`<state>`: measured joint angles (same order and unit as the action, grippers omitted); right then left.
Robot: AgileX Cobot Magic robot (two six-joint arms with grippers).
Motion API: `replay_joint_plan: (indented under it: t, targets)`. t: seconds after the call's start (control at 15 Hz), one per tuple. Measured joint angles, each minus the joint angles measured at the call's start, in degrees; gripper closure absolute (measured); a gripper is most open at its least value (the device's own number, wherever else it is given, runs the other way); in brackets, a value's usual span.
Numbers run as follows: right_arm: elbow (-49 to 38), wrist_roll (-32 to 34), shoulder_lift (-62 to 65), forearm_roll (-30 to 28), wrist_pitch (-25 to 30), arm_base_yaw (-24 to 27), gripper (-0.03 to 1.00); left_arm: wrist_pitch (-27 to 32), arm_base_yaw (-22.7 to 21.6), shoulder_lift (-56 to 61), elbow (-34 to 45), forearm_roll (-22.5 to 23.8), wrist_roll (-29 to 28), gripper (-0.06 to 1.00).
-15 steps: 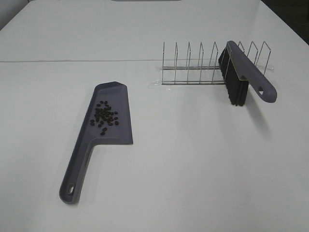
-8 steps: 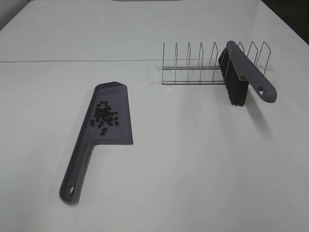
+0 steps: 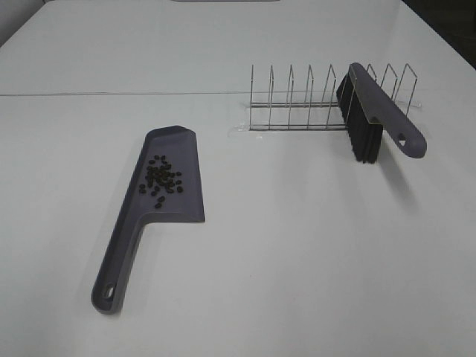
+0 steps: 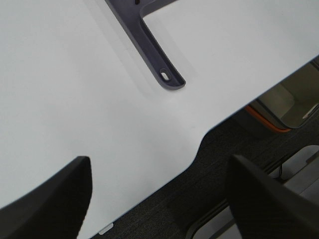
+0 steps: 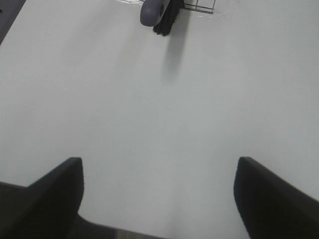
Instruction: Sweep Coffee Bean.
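The coffee beans (image 3: 160, 176) lie in a loose dark cluster on the blade of the grey dustpan (image 3: 178, 201), which rests flat on the white table, handle toward the near edge. The dustpan's handle end (image 4: 167, 77) shows in the left wrist view. A grey brush with black bristles (image 3: 368, 119) leans in the wire rack (image 3: 297, 104) at the back right; its tip (image 5: 159, 12) shows in the right wrist view. My left gripper (image 4: 159, 199) hangs open over the table's near edge. My right gripper (image 5: 157, 191) is open above bare table, well short of the brush. Neither holds anything.
The table's near edge (image 4: 199, 144) has a curved notch, with dark floor and an orange-rimmed object (image 4: 279, 112) below it. A seam (image 3: 111, 94) runs across the table behind the dustpan.
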<state>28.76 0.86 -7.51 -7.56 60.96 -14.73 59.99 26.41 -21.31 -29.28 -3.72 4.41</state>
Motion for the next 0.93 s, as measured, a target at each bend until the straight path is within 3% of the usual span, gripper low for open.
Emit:
replay_joint_plan:
  t: [0.47,0.6,0.93]
  targets:
    - [0.00,0.00,0.00,0.00,-0.11,0.00,0.17,0.00,-1.55,0.06,0.00,-0.11,0.00,0.24]
    - [0.00,0.00,0.00,0.00,-0.11,1.15,0.17,0.00,-6.88,1.60,0.00,-0.11,0.06,0.24]
    - [0.00,0.00,0.00,-0.11,-0.11,12.72,0.17,0.00,-23.78,11.40,0.00,-0.11,0.11,0.24]
